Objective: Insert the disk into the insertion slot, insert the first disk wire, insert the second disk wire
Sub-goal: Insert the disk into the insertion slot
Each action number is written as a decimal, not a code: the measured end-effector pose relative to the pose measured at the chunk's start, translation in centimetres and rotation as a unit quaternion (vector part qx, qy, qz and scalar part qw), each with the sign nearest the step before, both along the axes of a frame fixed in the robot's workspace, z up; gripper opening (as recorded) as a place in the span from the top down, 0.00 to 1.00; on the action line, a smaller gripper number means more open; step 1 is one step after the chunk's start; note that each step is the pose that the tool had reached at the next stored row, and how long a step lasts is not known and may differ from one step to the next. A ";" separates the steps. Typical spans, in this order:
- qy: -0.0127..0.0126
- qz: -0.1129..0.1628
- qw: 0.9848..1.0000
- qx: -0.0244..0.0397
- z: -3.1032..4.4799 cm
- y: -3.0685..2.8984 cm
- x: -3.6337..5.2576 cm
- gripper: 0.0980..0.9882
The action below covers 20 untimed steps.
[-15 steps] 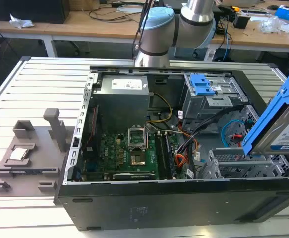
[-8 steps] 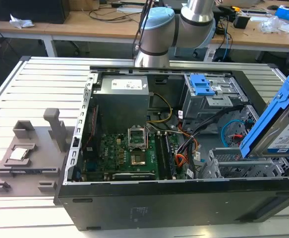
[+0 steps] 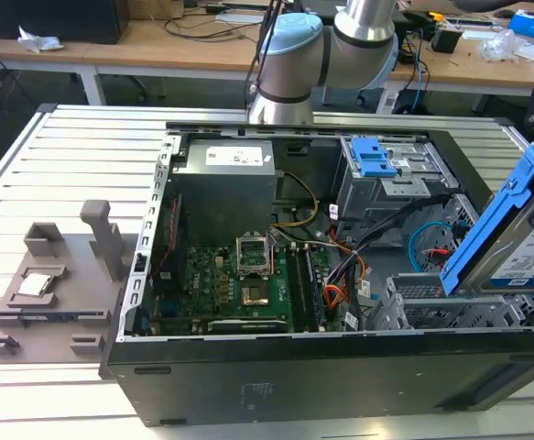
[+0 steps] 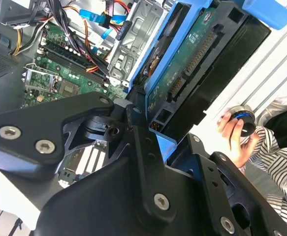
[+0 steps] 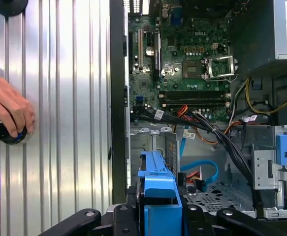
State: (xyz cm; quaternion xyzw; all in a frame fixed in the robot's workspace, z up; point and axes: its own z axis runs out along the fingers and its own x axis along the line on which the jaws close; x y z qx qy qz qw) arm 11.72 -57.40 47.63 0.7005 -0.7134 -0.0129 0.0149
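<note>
The gripper (image 5: 159, 216) clamps the disk (image 3: 509, 234), tilted above the insertion slot (image 3: 431, 307) (at the exterior view's right); squaring it to the slot should prevent jamming.

Glossy blue plastic frames the disk (image 3: 523, 240), the insertion slot (image 3: 422, 308) is perforated bare metal, the table (image 3: 74, 156) ribbed metal.

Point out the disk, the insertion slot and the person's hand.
disk (image 3: 497, 220), exterior view, blue caddy edge.
insertion slot (image 3: 431, 312), exterior view, perforated metal wall.
hand (image 5: 8, 107), first wrist view, back of the hand.
</note>
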 end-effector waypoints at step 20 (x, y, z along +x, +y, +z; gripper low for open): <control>0.000 0.000 1.000 0.000 -1.35 0.00 0.00 0.70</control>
